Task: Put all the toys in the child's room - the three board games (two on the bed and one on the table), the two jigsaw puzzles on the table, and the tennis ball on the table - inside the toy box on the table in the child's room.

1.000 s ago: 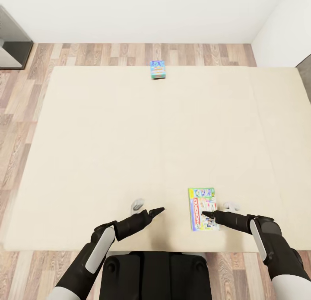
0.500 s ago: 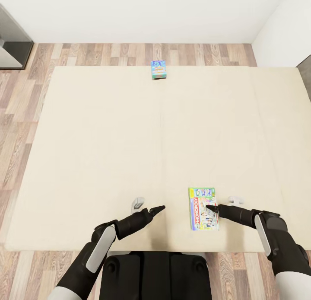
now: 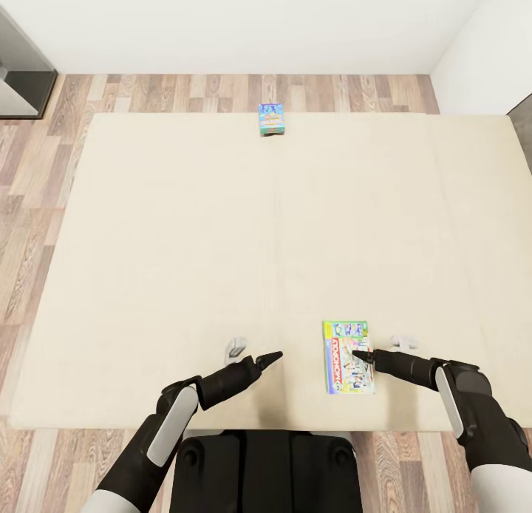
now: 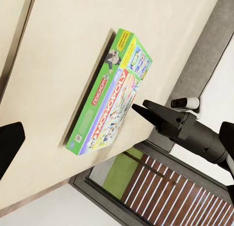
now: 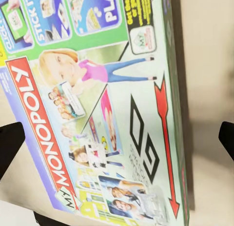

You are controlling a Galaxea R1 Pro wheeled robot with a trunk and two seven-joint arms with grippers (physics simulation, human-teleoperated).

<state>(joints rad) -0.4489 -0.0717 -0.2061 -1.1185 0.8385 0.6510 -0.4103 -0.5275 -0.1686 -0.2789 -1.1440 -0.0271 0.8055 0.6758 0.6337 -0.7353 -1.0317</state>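
Observation:
Two board games lie on the bed (image 3: pixel 185 239), a wide cream mattress. The green-white-red Monopoly box (image 3: pixel 347 356) rests flat near the bed's near edge, and it fills much of the right wrist view (image 5: pixel 97 113). A smaller blue box (image 3: pixel 271 119) sits at the far edge. My right gripper (image 3: pixel 360 356) is open, its tip over the Monopoly box's right half, with its fingertips (image 5: pixel 9 143) spread wide above the box. My left gripper (image 3: pixel 270 359) hovers open over bare mattress left of that box. The left wrist view shows the Monopoly box (image 4: pixel 109 96) and the right gripper (image 4: pixel 146 110) beside it.
Wood-plank floor (image 3: pixel 29 202) surrounds the bed on the left and far sides. A white wall runs behind, and a dark grey piece of furniture (image 3: pixel 22 69) stands at the far left. My own dark base (image 3: pixel 266 472) is against the bed's near edge.
Over the first half second my right gripper shifted slightly forward over the Monopoly box, then held still. The left arm and both boxes have not moved.

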